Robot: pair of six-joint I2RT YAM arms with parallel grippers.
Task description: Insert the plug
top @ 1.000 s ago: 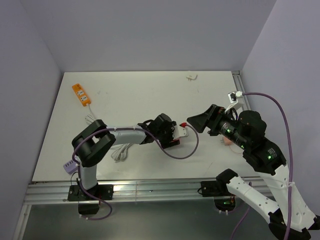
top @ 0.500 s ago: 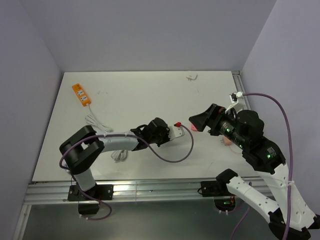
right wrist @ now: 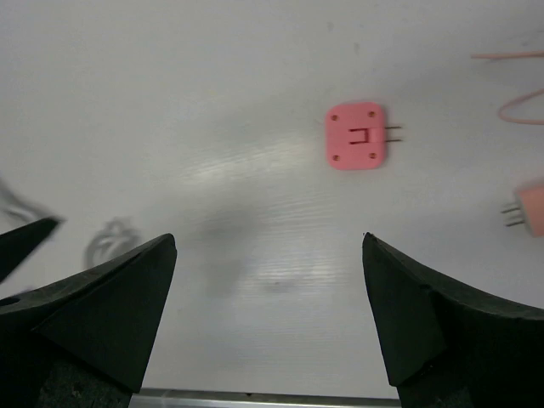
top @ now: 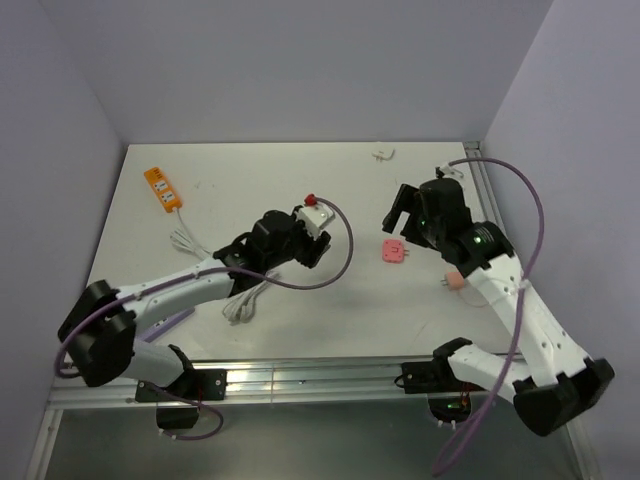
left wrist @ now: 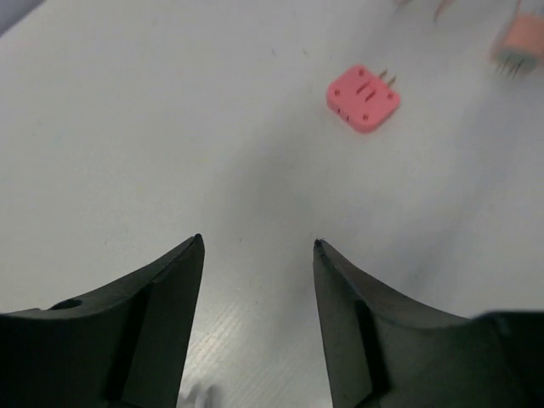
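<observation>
Top external: plug lies flat on the white table, apart from both arms, just left of the right arm's wrist. Left wrist: left pincer partly open, holding nothing; plug well ahead. Right wrist: right pincer spread wide, empty; plug ahead, prongs pointing right.

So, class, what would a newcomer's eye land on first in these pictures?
The pink plug lying flat on the white table, right of centre, prongs showing. The right arm's fingers hang open close by it, and an orange power strip lies at the far left corner.
</observation>
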